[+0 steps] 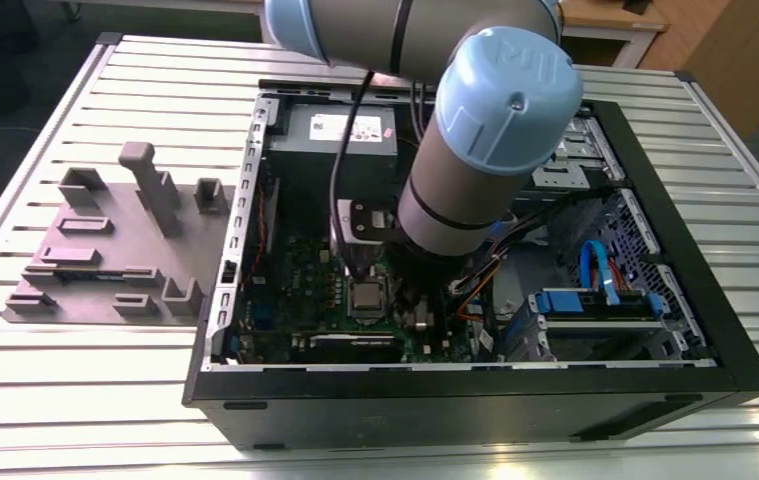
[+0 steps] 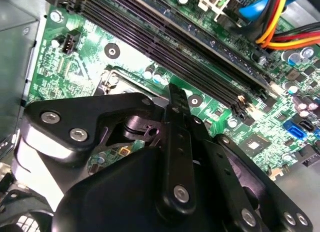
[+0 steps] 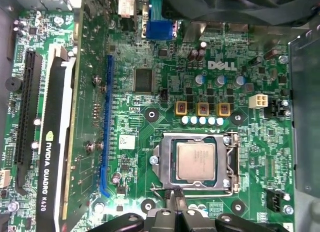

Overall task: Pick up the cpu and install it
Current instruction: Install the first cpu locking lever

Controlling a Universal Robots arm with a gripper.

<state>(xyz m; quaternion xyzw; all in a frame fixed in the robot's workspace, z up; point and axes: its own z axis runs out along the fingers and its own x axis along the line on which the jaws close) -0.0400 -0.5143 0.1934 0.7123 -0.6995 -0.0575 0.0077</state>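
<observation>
First wrist view: small flat square silver-grey cpu (image 3: pixel 196 162) sits inside the metal socket frame (image 3: pixel 162 162) on the green motherboard (image 3: pixel 240 137), black gripper (image 3: pixel 176 204) just beside the frame's edge, fingertips pinched together, holding nothing.

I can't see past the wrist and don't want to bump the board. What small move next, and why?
Probably a short lift straight up. The cpu lies flat inside the socket frame, and the gripper sits at the frame's edge, beside the chip, not holding it.
</observation>
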